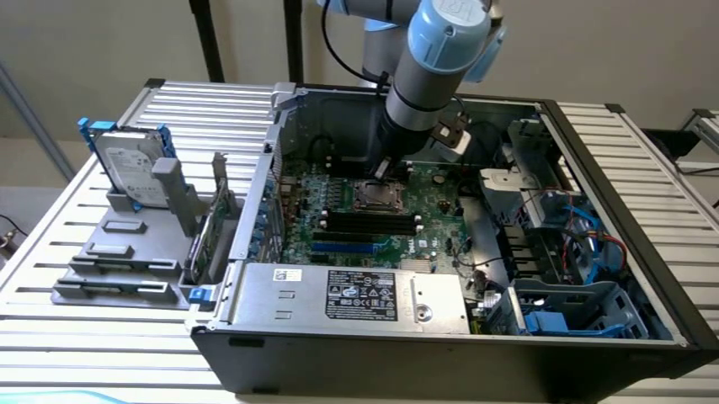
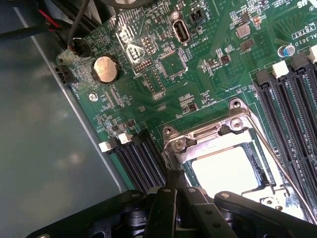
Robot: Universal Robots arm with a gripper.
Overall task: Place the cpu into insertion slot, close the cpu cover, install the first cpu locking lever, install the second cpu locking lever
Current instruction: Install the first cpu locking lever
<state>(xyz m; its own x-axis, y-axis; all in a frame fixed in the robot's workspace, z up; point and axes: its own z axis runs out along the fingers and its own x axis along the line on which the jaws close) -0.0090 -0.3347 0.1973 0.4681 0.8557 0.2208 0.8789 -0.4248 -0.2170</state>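
Fingers pressed together, the gripper (image 2: 174, 184) hovered just beside the cpu cover (image 2: 198, 141), which lay over the cpu (image 2: 225, 168) in the insertion slot (image 1: 376, 196): thin stiff metal, I reckoned, best pushed at its rim.

A plain beige wall (image 1: 629, 42) runs across the top of the exterior view, with two black upright posts (image 1: 209, 38) against it at upper left. A worktable (image 1: 101, 337) of ribbed silvery aluminium slats spans the frame. Pale floor (image 1: 23, 194) shows at the left edge. The light is soft and even
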